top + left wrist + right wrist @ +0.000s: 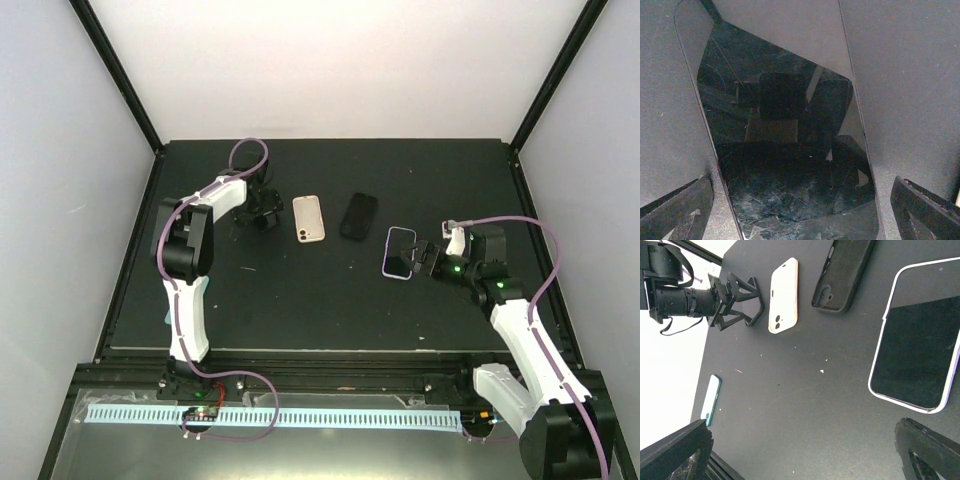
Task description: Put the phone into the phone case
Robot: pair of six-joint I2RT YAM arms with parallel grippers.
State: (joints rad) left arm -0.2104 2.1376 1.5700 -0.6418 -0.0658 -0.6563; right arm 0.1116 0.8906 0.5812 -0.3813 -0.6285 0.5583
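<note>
The phone [400,252] is lying near the black case [359,216], not inside it, while the left pincer [265,215] and right pincer [418,262] are standing open and empty.

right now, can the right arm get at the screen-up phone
Probably yes. The right hand hangs open just beside the phone, which lies flat on the table with nothing on top of it or between the two.
</note>
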